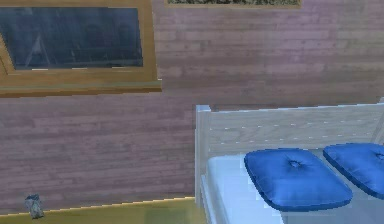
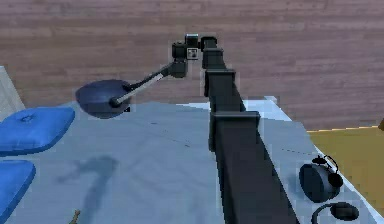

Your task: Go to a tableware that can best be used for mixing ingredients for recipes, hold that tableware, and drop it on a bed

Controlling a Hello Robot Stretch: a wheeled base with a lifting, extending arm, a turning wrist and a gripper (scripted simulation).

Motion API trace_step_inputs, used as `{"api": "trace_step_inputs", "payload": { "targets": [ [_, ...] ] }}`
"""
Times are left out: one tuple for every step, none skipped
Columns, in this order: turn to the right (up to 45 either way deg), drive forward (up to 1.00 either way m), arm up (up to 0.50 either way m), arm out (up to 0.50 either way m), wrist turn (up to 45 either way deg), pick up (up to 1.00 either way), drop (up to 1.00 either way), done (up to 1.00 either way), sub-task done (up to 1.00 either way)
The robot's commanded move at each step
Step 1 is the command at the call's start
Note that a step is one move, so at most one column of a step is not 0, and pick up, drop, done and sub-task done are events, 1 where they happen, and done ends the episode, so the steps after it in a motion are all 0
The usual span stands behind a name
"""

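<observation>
In the forward view a white wooden bed point(image 1: 290, 125) carries blue cushions point(image 1: 295, 175); in the arm side view the gripper point(image 2: 125, 98) meets a dark blue round bowl point(image 2: 95, 95) at the bed's far edge, jaws and hold impossible to tell, the bowl probably rigid, slick and light, best taken by its rim.

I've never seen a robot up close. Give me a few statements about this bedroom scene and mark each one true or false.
1. The pillows on the bed are blue. True.
2. The bowl at the finger end of the gripper is red. False: it is dark blue.
3. A window is set in the plank wall. True.
4. The headboard is black. False: it is white.
5. The arm reaches out over the bed. True.
</observation>
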Motion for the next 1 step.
{"api": "trace_step_inputs", "payload": {
  "targets": [
    [0.0,0.0,0.0,0.0,45.0,0.0,0.0,0.0,0.0]
  ]
}}
